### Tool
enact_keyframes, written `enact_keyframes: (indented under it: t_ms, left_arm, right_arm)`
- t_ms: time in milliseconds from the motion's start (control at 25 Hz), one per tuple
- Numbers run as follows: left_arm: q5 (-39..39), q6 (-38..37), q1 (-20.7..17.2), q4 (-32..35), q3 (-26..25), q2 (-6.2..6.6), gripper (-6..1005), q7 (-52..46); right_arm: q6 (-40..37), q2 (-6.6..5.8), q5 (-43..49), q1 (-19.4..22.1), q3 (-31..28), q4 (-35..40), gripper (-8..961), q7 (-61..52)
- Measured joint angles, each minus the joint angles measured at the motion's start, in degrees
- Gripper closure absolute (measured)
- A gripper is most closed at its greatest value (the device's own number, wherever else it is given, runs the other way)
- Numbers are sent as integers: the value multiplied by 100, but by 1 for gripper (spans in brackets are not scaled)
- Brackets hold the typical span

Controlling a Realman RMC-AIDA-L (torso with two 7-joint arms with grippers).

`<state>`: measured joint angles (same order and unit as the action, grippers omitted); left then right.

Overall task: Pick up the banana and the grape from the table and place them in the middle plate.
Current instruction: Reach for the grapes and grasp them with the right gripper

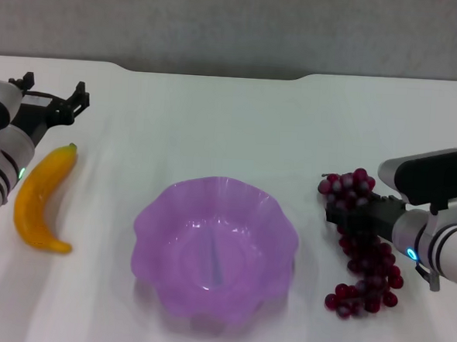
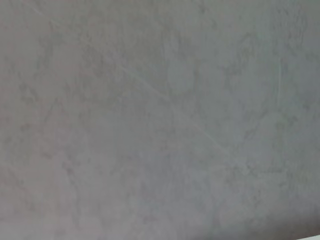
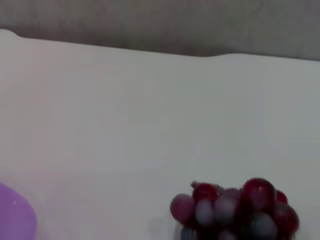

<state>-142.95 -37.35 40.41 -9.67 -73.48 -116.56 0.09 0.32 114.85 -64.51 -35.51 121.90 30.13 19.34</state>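
Head view, right gripper (image 1: 348,215) jaws over grape (image 1: 364,257)

Grey wall (image 1: 237,24) — plain, faintly mottled, spanning full width, well beyond left gripper (image 1: 53,98) and right gripper (image 1: 348,213) alike. Same grey surface (image 2: 160,120) filling entire left wrist view — pale streaks, soft blotches. In right wrist view, darker grey band (image 3: 160,25) far ahead of right gripper.
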Motion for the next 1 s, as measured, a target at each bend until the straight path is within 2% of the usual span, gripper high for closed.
enact_keyframes:
  t_ms: [400, 1000]
  left_arm:
    - [0, 0, 33, -37, 0, -7, 103, 0]
    - [-5, 0, 46, -44, 0, -16, 103, 0]
  right_arm:
    - [11, 25, 0, -105, 44, -240, 69, 0]
    - [-270, 46, -44, -53, 2, -307, 338, -28]
